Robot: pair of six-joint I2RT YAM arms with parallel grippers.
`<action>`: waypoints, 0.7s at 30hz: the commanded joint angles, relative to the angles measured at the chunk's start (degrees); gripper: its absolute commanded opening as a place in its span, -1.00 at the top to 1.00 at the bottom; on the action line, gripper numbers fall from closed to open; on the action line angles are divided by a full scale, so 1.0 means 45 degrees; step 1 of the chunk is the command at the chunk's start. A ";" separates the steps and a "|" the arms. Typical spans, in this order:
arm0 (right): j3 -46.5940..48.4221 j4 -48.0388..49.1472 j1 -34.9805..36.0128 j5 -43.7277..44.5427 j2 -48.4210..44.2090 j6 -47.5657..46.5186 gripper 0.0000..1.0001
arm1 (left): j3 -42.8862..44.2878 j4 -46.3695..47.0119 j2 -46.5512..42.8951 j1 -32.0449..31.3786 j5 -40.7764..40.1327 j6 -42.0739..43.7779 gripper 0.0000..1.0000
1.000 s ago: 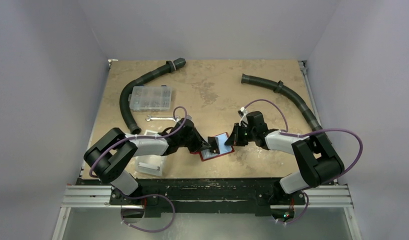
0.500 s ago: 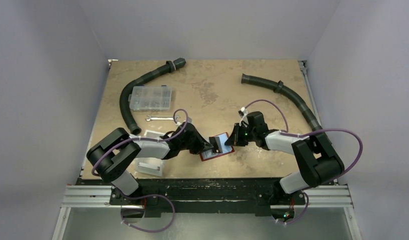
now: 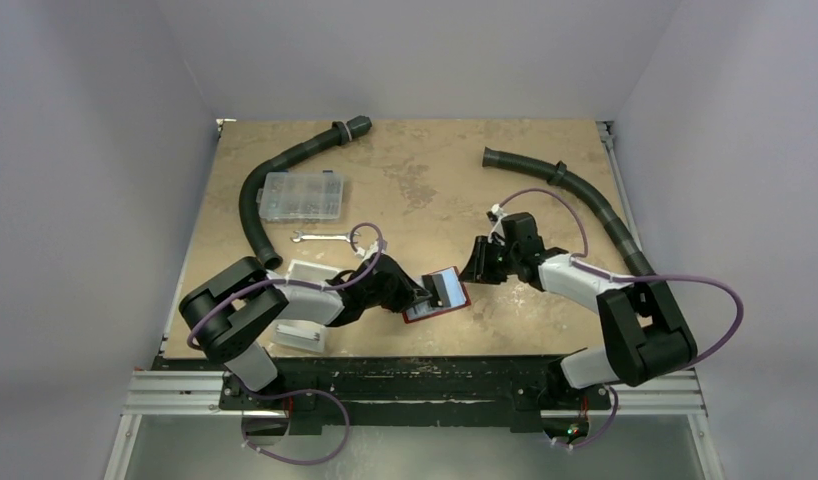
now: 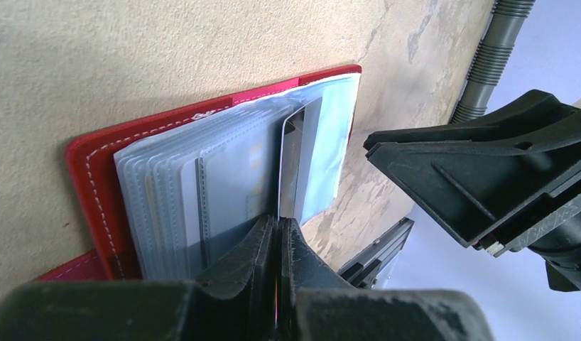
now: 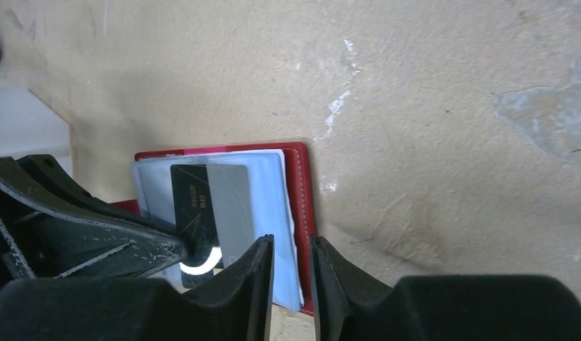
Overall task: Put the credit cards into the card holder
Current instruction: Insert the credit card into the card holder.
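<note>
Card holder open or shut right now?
Open. The card holder lies spread, red cover flat on the table, clear sleeves exposed.

Bright, even overhead light; soft shadows; wrist-cam foregrnd blurry

The card holder (image 3: 445, 295) lies open on the table (image 3: 415, 180), at 6 o'clock from the table centre. A black card is partly inside one sleeve, pinched by the left gripper (image 3: 424, 296) at the holder's 9 o'clock. A card (image 5: 231, 202) sits in the sleeves. The right gripper (image 3: 474, 270) is just beside the holder at 2 o'clock. The bin (image 3: 303, 335) lies at 8 o'clock, under the left arm. The wrench (image 3: 320, 237) lies at 10 o'clock, with the compartment box (image 3: 303, 195) behind it. One corrugated hose (image 3: 275, 165) curves around the box's left side. A second hose (image 3: 575, 190) lies at 1 o'clock.
</note>
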 commanded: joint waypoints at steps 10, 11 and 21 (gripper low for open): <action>-0.0508 0.1028 -0.0129 -0.1684 0.0878 -0.0488 0.84 | 0.0922 -0.0172 0.1246 -0.0080 0.0129 0.1197 1.00; -0.0547 0.1097 -0.0129 -0.1788 0.0888 -0.0468 0.85 | 0.1032 -0.0131 0.1376 -0.0079 0.0232 0.1235 1.00; -0.0849 0.1437 -0.0130 -0.2101 0.0798 -0.0339 0.92 | 0.2249 -0.0812 0.2354 -0.0183 0.1053 0.2049 1.00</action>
